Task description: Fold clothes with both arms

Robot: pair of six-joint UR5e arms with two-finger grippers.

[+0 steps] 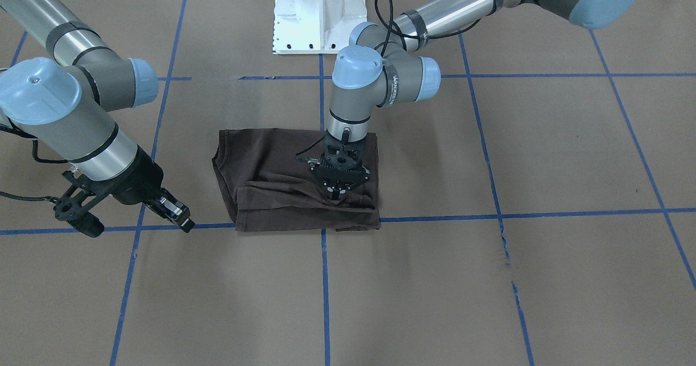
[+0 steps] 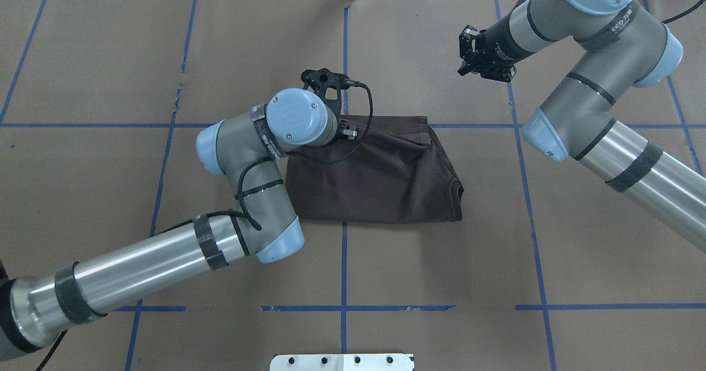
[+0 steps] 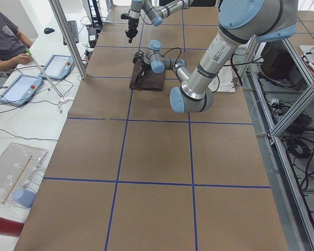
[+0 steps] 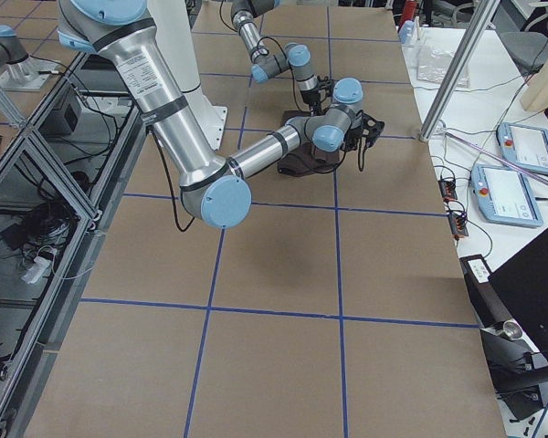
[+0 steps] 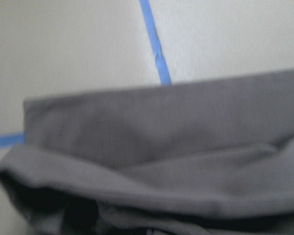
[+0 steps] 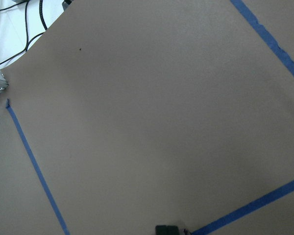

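Though already folded to a compact rectangle, w/ creases left to smooth, the T-shirt [image 2: 386, 178] was pressed beneath the left gripper [image 1: 337, 192], fingers shut. The right gripper [image 2: 464, 52], fingers shut & empty, was held well apart from it.

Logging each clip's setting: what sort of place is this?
Probably a robotics lab workcell: a paper-covered table gridded with blue tape, the left arm and right arm working at it, and a seated operator beside touchscreen pendants.
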